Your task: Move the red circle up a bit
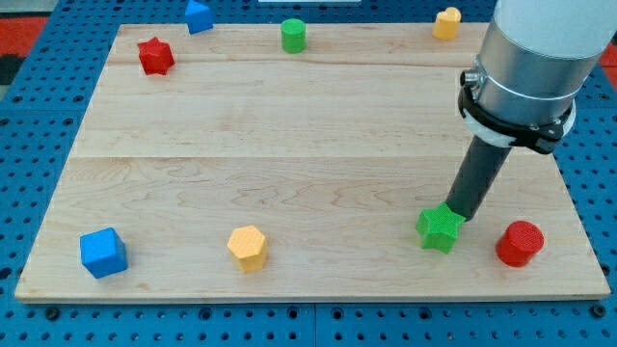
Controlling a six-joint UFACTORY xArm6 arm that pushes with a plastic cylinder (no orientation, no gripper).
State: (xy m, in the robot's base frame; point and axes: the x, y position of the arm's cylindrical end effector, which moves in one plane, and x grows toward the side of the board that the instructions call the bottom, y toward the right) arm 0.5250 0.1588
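The red circle [521,243] stands near the board's lower right corner. My tip [461,213] comes down from the arm at the view's upper right and rests against the upper right edge of the green star [440,228]. The tip is to the left of the red circle and a little above it, a short gap away, not touching it.
A wooden board [308,145] on a blue pegboard. Red star [154,56] at upper left, blue block [198,16] at the top edge, green cylinder [293,36] top centre, yellow block [446,22] top right, blue cube [103,253] lower left, yellow hexagon [248,248] bottom centre.
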